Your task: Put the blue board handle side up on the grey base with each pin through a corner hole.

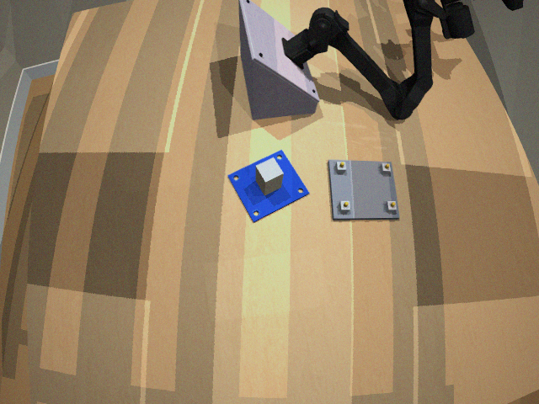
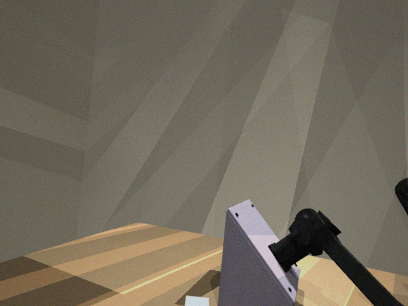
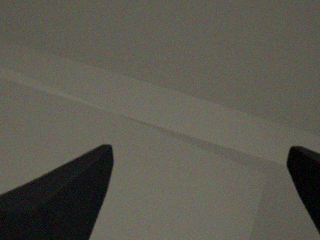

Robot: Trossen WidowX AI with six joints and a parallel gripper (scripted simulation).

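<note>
Board and base, apart on one worktop

Item one: blue board, flat, handle side up. In the top view we find it left of the base, turned at an angle to it, with one round hole near each corner. We list its handle as a square block with a pale top, upright at the middle of the board; the exterior view gives us only that top, at the lower edge.

Item two: grey base, a flat plate with four short pale posts, each topped by a gold pin. All four pins stand uncovered.

Item three: lilac wedge, standing above the board in the top view, with small dark holes near the corners of its sloping face.

Item four: black arm, one end meeting that sloping face, its elbow bent low and its far part rising toward the upper right of the top view.

Item five: black pincer, wide apart and holding nothing; between its two fingers we see only a grey-brown backdrop.
</note>
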